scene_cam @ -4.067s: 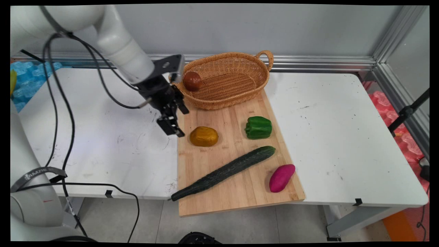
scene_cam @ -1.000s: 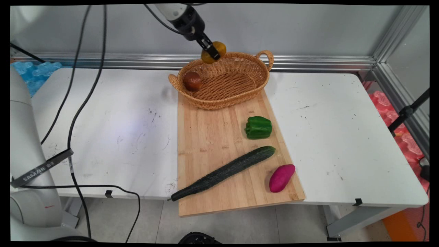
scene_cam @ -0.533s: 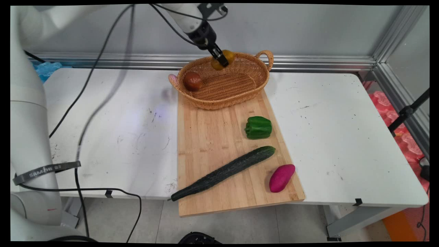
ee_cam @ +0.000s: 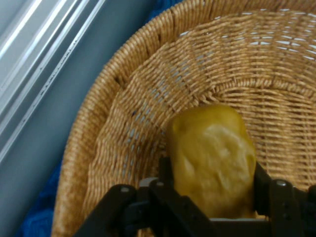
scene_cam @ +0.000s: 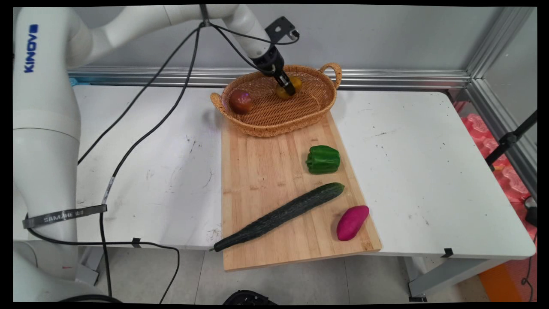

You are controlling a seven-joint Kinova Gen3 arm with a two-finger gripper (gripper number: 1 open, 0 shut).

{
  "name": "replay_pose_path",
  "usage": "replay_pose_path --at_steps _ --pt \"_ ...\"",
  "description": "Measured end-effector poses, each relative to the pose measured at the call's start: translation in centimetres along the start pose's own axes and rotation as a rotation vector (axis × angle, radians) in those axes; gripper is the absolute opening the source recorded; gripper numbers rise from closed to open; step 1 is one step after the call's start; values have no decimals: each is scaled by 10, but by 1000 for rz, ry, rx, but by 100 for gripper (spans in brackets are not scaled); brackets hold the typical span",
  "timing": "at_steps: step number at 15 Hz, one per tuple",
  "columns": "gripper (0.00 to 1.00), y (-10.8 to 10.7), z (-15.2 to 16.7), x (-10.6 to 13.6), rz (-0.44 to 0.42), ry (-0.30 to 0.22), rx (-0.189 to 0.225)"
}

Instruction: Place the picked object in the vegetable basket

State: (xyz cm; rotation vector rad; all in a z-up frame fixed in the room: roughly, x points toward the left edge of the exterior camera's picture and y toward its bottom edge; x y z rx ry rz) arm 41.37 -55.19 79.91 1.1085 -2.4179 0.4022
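My gripper (scene_cam: 290,89) is shut on a yellow-brown potato (scene_cam: 288,91) and holds it inside the woven basket (scene_cam: 309,115), low over the far part of its floor. In the hand view the potato (ee_cam: 213,158) sits between the two black fingers (ee_cam: 165,173), with the basket's wicker wall (ee_cam: 123,128) right behind it. A dark red round fruit (scene_cam: 240,101) lies at the basket's left end.
The basket stands at the far end of a wooden cutting board (scene_cam: 261,171). On the board lie a green bell pepper (scene_cam: 323,159), a long dark cucumber (scene_cam: 279,216) and a purple sweet potato (scene_cam: 352,222). Black cables (scene_cam: 141,133) hang over the table's left side.
The potato left the board in my gripper and went up over the basket's far rim. Over the last second it has come down and rightward into the basket.
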Motion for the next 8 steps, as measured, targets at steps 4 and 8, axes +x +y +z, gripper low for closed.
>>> replay_pose_path --at_steps 4,8 --pt "100 -2 16 2 10 -3 -13" --pt "100 -3 16 4 35 6 -24"
